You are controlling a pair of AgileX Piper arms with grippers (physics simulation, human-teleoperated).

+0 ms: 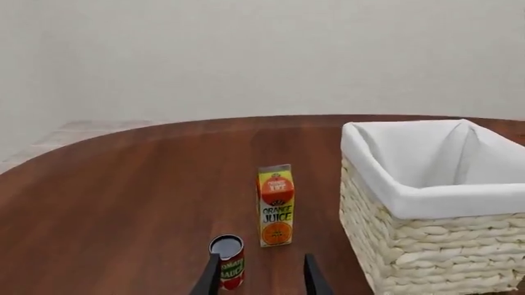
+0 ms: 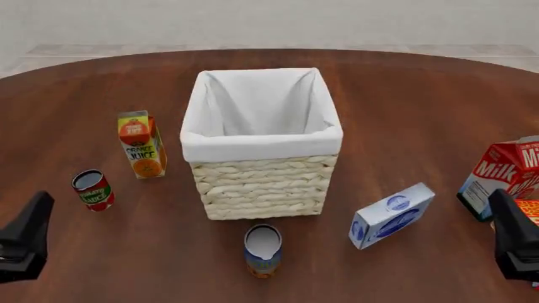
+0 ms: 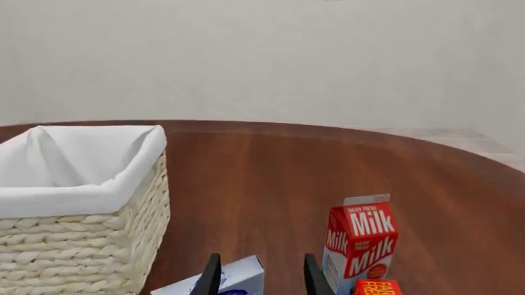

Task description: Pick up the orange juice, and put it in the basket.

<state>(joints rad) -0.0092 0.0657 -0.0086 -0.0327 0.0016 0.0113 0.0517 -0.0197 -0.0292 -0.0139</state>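
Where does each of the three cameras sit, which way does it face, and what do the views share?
Front: above and behind the arms, looking down at the basket; left gripper and right gripper show at the corners.
Left wrist: behind the left gripper, facing the orange juice and tomato can.
Right wrist: behind the right gripper, facing the Milk carton.
Shared: the basket appears in all three.

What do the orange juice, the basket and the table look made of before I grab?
Orange juice: looks like printed paperboard, a gable-top carton with flat, crisp faces, matte. Basket: pale woven straw or similar fibre, braided rows showing, with a white cloth liner folded over the rim. Table: dark reddish wood grain with a soft sheen; being a render, it may be only a texture.
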